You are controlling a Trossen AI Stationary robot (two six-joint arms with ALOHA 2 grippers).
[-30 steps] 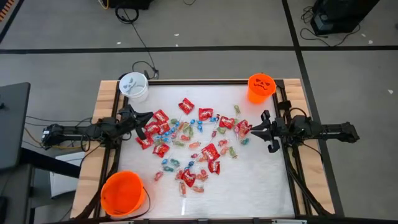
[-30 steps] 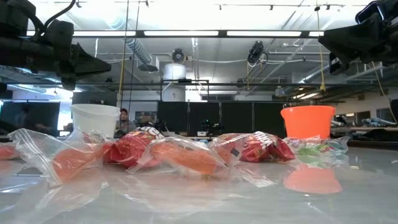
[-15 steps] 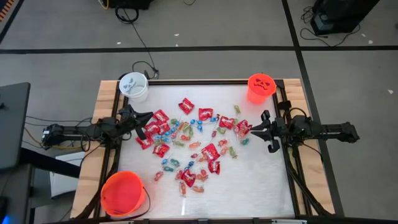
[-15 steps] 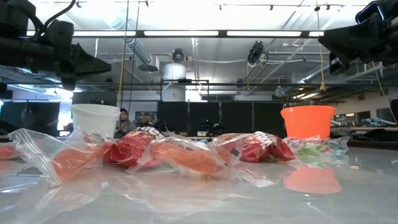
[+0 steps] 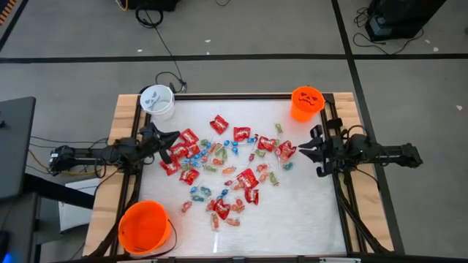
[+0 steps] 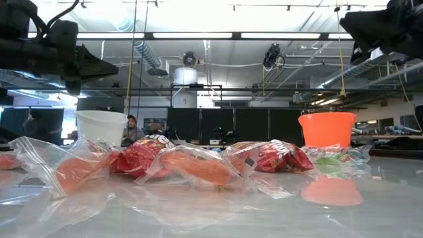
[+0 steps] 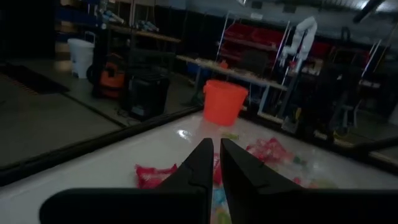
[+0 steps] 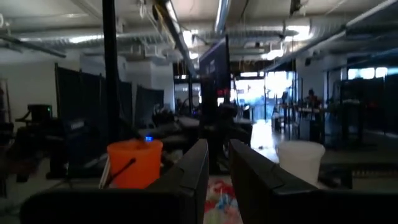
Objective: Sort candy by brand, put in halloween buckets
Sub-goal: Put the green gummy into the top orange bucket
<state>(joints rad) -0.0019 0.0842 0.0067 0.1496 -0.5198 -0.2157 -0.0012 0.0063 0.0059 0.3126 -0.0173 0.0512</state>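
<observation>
- High view: the candy [image 5: 223, 172] lies scattered over the middle of the pale tabletop [image 5: 307, 212], with red square packets, small blue-wrapped pieces and clear-wrapped pink and green ones mixed together. The white bucket [image 5: 157, 101] stands at the far left corner, the small orange bucket with the black face [image 5: 307, 102] at the far right corner, and the larger orange bucket [image 5: 145, 226] at the near left corner. The left end effector [image 5: 170, 139] hangs at the left edge of the pile, just beside the red packets. The right end effector [image 5: 305, 152] is at the right edge, near the red packets there.
- Low view: clear-wrapped sweets [image 6: 192, 165] and red packets [image 6: 142, 157] fill the foreground. The white bucket [image 6: 101, 127] shows behind them on the left and the small orange bucket [image 6: 327, 129] on the right. Both arms show dark in the upper corners, above the tabletop. A person [image 6: 132, 125] sits far back in the room.
- Left wrist view: the left end effector [image 7: 216, 163] has its fingers nearly pressed together with only a thin gap, holding nothing. Beyond them are red packets [image 7: 155, 174] and the small orange bucket [image 7: 224, 101].
- Right wrist view: the right end effector [image 8: 217, 163] has its fingers slightly parted and empty. The larger orange bucket [image 8: 134, 163] and the white bucket [image 8: 301, 160] stand beyond, with candy [image 8: 219, 198] between the fingers.
</observation>
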